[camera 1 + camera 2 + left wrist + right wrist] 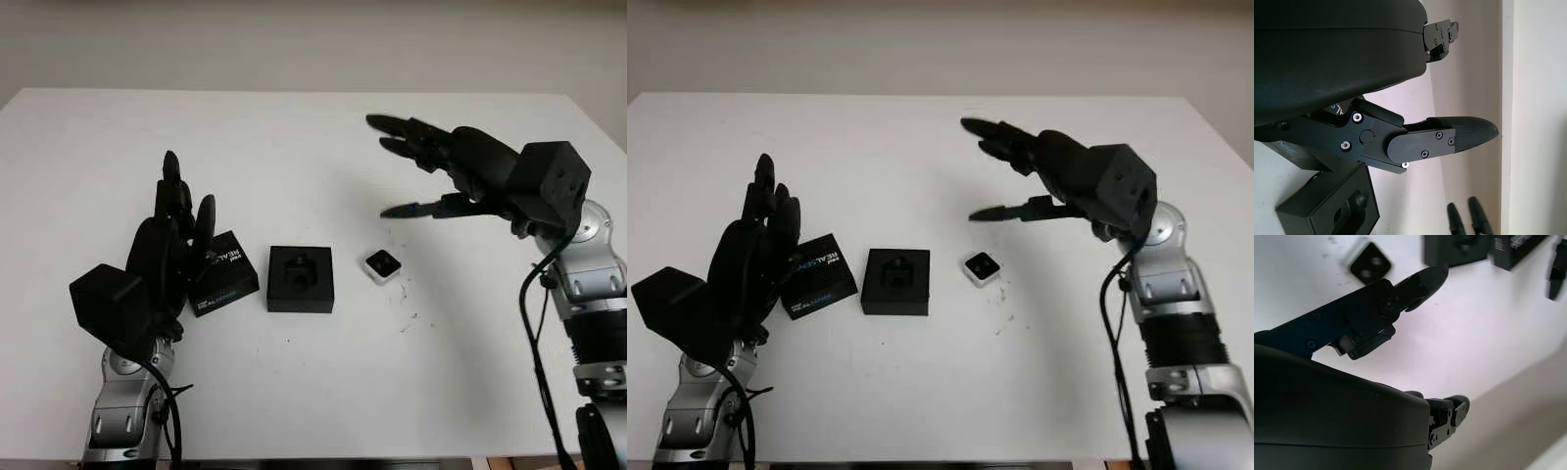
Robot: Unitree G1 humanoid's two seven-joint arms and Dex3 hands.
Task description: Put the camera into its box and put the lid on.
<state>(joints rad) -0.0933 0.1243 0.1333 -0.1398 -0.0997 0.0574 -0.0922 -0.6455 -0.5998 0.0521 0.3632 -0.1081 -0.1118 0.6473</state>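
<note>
Three items sit in a row on the white surface: lid, open box, and camera at its 3 o'clock. Right robot hand hovers open and empty above the camera; left robot hand, open, stands beside the lid. Lower the right robot hand straight down, gripping the camera's opposite edges to keep it level.

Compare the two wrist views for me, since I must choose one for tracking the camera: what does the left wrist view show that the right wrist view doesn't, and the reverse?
Left wrist view alone: the moulded recess of the open box, close under the open left hand.
Right wrist view alone: the camera, lying on the table past the open right hand.
Both: the box, the lid beside it, and fingers of the opposite hand.
</note>
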